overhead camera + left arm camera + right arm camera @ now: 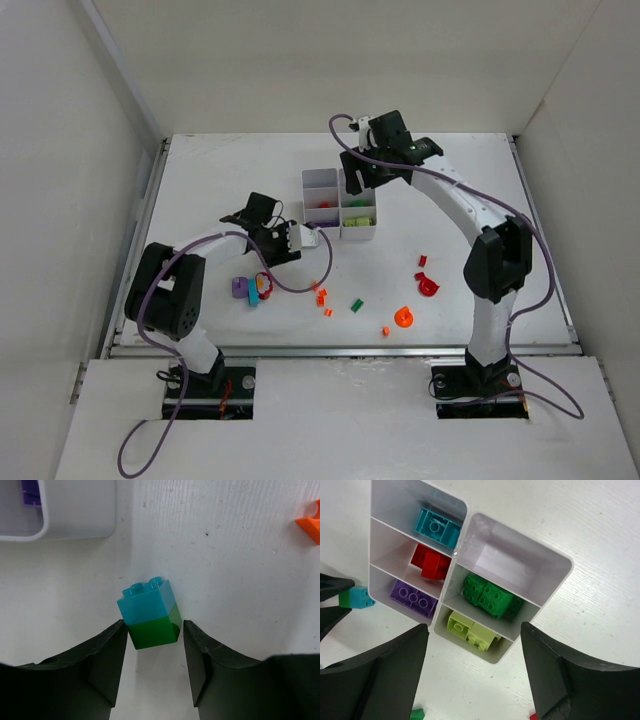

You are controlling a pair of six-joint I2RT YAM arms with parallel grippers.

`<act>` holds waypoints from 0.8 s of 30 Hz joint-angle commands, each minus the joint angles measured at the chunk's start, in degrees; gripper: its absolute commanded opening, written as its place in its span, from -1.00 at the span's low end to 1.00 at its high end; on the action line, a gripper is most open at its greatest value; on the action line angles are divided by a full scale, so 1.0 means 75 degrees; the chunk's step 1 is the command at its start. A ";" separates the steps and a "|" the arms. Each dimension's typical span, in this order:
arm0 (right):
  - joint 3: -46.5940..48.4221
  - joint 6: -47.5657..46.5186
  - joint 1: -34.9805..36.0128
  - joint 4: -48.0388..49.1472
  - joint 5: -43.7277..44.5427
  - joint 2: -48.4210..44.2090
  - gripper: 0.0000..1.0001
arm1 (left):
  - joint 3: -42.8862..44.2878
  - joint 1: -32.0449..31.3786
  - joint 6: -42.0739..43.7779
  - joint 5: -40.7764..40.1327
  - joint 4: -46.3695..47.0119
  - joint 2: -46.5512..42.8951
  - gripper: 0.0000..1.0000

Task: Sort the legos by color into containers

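Note:
A teal brick stacked on a dark green brick (150, 615) lies on the table just in front of the white tray (75, 527). My left gripper (154, 624) is closing around its green half, not holding it yet. In the top view the left gripper (303, 240) sits beside the tray (340, 232). My right gripper (475, 626) hovers open and empty above the tray (555, 587). The tray holds a teal brick (437, 527), a red brick (432, 562), a purple brick (413, 597), dark green bricks (492, 597) and lime bricks (472, 630). One compartment (510, 560) is empty.
Loose legos lie on the near table: a purple, teal and red cluster (252, 290), orange pieces (321, 296), a green brick (356, 305), an orange round piece (403, 318) and red pieces (428, 285). An orange piece (310, 525) lies right of the left gripper.

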 commanded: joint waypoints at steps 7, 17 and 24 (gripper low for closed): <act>-0.0019 -0.0311 -0.0047 0.0317 0.0026 -0.0355 0.59 | 0.0103 -0.0025 -0.0781 -0.0027 0.0191 0.0252 -0.12; 0.0437 -0.0580 -0.0047 0.0235 -0.0289 -0.0074 0.59 | 0.0174 -0.0025 -0.0923 -0.0027 0.0261 0.0392 -1.00; 0.0590 -0.1343 -0.0269 0.0165 -0.0887 -0.0507 0.59 | 0.0923 0.0747 -0.1192 0.0499 -0.0313 -0.0075 -1.00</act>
